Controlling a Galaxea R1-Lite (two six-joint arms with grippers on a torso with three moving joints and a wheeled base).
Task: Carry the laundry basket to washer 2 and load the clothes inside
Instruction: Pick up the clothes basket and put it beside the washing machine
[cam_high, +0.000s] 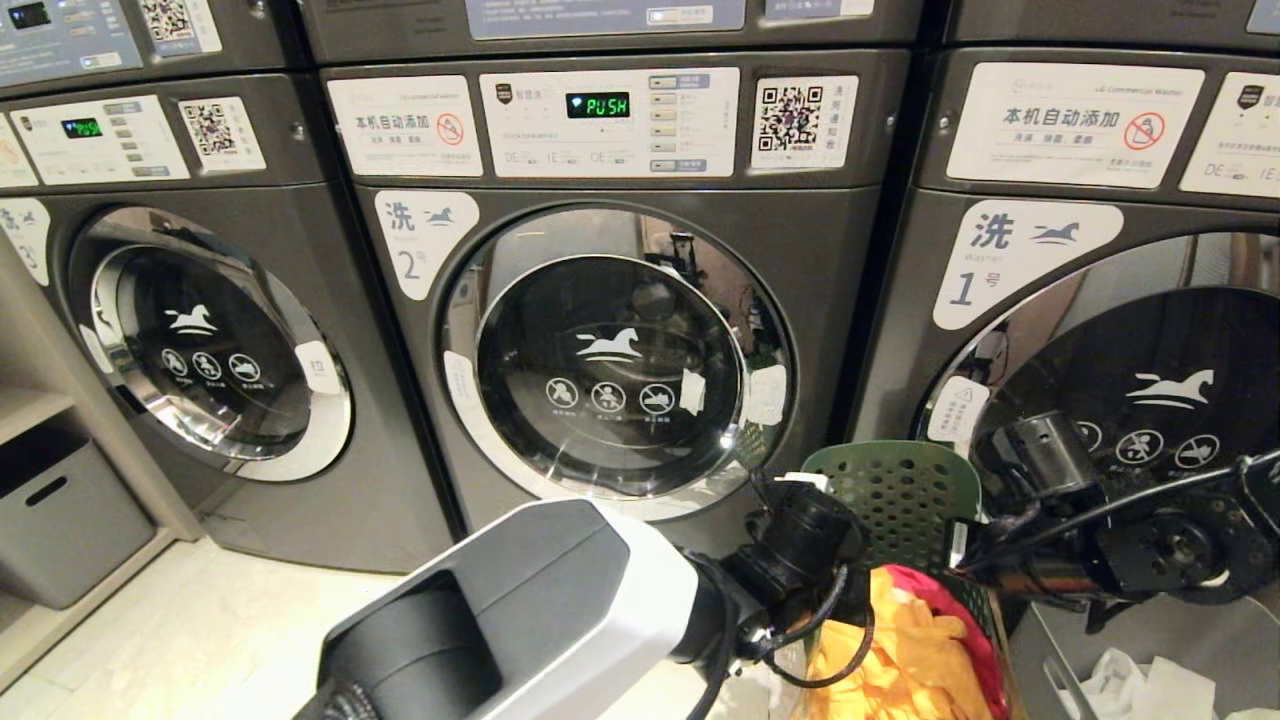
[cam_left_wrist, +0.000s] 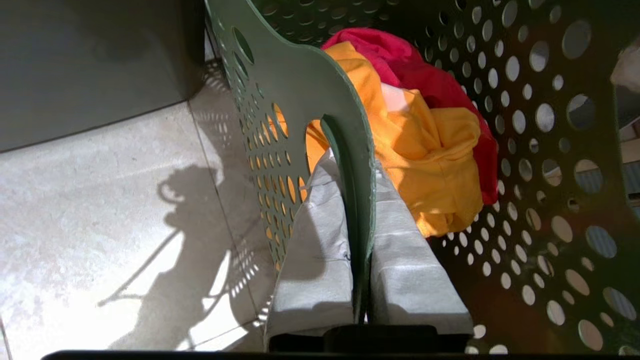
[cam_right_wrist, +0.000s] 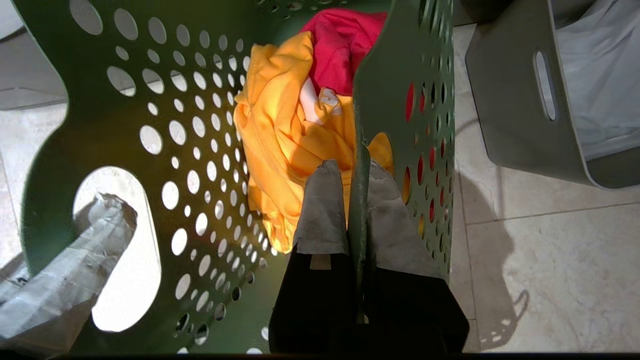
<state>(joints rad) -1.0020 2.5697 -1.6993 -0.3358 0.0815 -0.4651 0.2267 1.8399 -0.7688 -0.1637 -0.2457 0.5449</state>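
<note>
the dark green perforated plastic laundry basket (cam_high: 905, 490) sits just in front of the dark grey front-loading washer 2 (cam_high: 620, 350), to the right of its closed round door, holding yellow and pink-red clothes (cam_right_wrist: 295, 125). the left tool (cam_left_wrist: 357, 210) pinches one basket wall at a handle cut-out. the right tool (cam_right_wrist: 352, 200) pinches the opposite wall.

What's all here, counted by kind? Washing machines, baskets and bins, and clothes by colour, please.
Front-loading washers: 3, namely washer 2, washer 1 and a third on the left.
Green laundry basket: 1.
Grey bins: 2, on the left shelf and lower right.
Yellow garment: 1.
Red garment: 1.
Total: 8.
</note>
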